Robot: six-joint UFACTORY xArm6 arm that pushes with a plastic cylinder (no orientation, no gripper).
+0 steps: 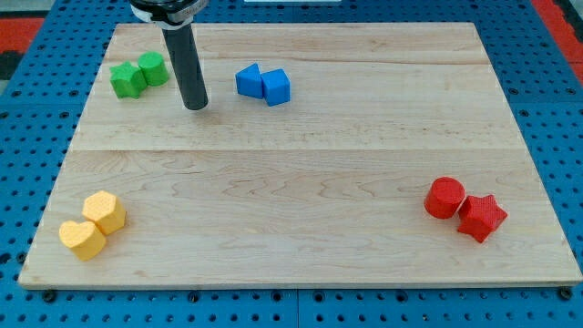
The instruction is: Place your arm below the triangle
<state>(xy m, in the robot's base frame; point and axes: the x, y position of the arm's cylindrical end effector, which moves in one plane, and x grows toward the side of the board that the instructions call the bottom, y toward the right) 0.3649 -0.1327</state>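
**Tip parked far left, blue triangle to its right**

Nearest, 2 yellow plastic blocks (93, 226) touch at the wooden tabletop's (301, 182) near left; a red cylinder (444, 197) and red star (482, 218) touch at near right. Farther back, my tip (196, 107) sits between 2 green blocks (139, 75) and the blue triangular block (247, 80), which touches a blue cube (276, 87). No pincer exists here. The triangle seems to point left; its long axis is unclear. Risk: sliding rightward too far back would clip and shove the blue pair.
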